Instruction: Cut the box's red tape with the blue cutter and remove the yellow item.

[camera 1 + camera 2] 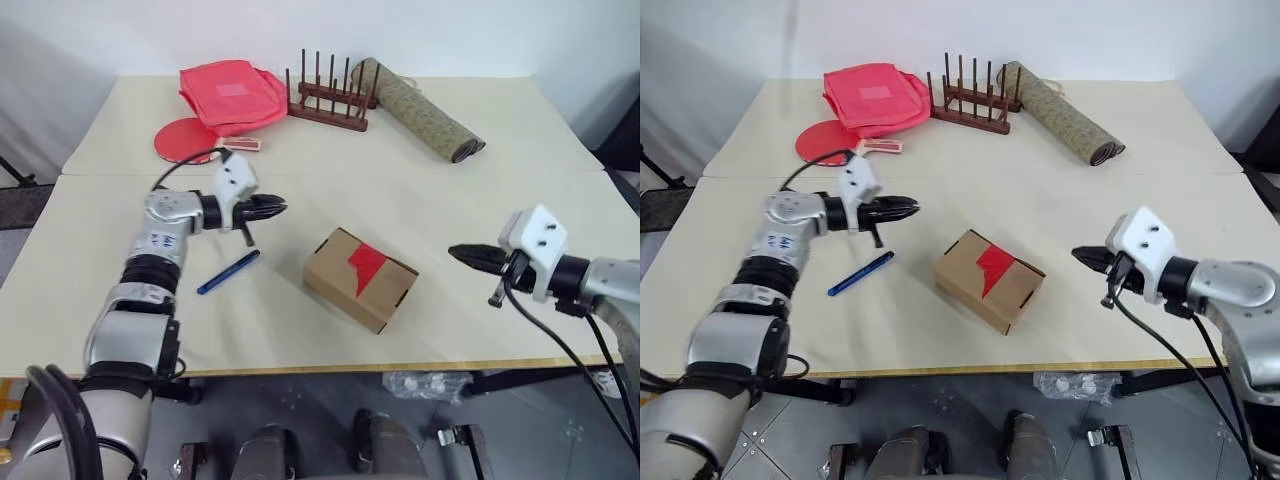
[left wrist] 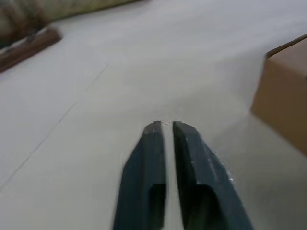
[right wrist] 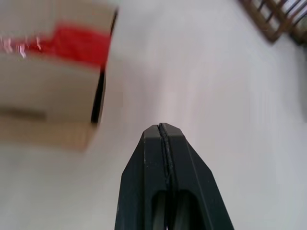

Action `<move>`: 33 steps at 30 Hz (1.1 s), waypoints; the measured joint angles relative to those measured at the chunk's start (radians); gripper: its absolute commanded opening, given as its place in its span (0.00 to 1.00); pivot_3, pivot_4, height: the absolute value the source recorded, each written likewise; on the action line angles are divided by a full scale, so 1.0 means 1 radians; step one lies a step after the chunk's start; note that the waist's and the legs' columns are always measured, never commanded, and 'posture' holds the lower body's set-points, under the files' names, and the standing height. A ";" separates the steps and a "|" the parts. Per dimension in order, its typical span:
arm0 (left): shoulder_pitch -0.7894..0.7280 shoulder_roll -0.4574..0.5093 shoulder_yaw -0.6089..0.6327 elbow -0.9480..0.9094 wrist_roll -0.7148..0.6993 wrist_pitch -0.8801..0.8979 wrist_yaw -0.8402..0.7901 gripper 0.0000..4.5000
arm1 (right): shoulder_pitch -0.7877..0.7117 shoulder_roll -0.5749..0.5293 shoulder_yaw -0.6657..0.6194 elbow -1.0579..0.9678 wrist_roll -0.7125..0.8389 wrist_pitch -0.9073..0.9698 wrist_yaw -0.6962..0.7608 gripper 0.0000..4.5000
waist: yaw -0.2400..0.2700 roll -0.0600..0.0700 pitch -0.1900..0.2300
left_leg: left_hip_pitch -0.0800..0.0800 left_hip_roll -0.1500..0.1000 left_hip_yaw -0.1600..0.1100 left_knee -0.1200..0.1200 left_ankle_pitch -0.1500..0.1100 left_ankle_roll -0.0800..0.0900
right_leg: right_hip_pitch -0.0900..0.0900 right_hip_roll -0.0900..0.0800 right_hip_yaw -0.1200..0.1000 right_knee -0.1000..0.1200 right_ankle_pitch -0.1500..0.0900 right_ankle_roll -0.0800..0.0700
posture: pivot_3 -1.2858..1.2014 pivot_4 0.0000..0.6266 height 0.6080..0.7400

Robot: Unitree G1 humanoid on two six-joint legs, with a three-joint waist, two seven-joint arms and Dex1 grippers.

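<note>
The box (image 1: 360,279), a small brown carton, sits closed near the table's front middle, with the red tape (image 1: 367,266) across its top and down its side. Left of it the blue cutter (image 1: 228,272) lies flat on the table. My left gripper (image 1: 283,206) hovers above and behind the cutter, pointing right. Its fingers (image 2: 151,143) stand a narrow gap apart with nothing between them. My right gripper (image 1: 452,251) hangs to the right of the box, pointing at it, shut and empty, with the box (image 3: 48,96) ahead in the right wrist view. The yellow item is hidden.
At the back of the table lie a red bag (image 1: 230,95), a red paddle (image 1: 185,137), a wooden peg rack (image 1: 330,95) and a rolled mat (image 1: 415,108). The table's front edge (image 1: 330,368) runs just in front of the box.
</note>
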 measured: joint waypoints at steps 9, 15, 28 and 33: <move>0.303 0.131 0.086 -0.402 -0.094 0.243 0.009 0.94 | -0.118 0.014 0.052 -0.037 0.138 0.124 0.020 0.50 | 0.005 -0.001 0.000 | 0.000 0.001 0.000 0.002 0.000 0.000 | 0.000 0.000 0.000 0.001 0.000 0.000 | 0.52 0.24 1.00; 0.453 0.224 0.144 -0.622 -0.172 0.383 -0.007 1.00 | -0.127 0.013 0.081 -0.036 0.153 0.141 0.031 0.95 | 0.002 0.000 0.000 | 0.000 0.001 0.000 0.002 0.000 -0.001 | 0.000 0.000 0.001 0.001 0.000 0.000 | 0.52 0.24 1.00; 0.581 0.313 0.074 -0.617 -0.144 0.428 -0.059 1.00 | -0.190 0.033 0.114 -0.060 0.190 0.151 0.039 0.99 | 0.005 0.000 0.000 | 0.001 0.002 0.002 0.002 -0.001 -0.002 | 0.000 0.000 0.002 0.002 0.000 -0.001 | 0.52 0.24 1.00; 0.534 0.307 0.023 -0.550 -0.112 0.371 -0.079 1.00 | -0.197 0.040 0.121 -0.061 0.188 0.150 0.040 0.99 | 0.004 0.000 0.000 | 0.002 0.001 0.003 0.001 -0.001 -0.002 | -0.001 0.000 0.002 0.002 0.000 -0.001 | 0.52 0.24 1.00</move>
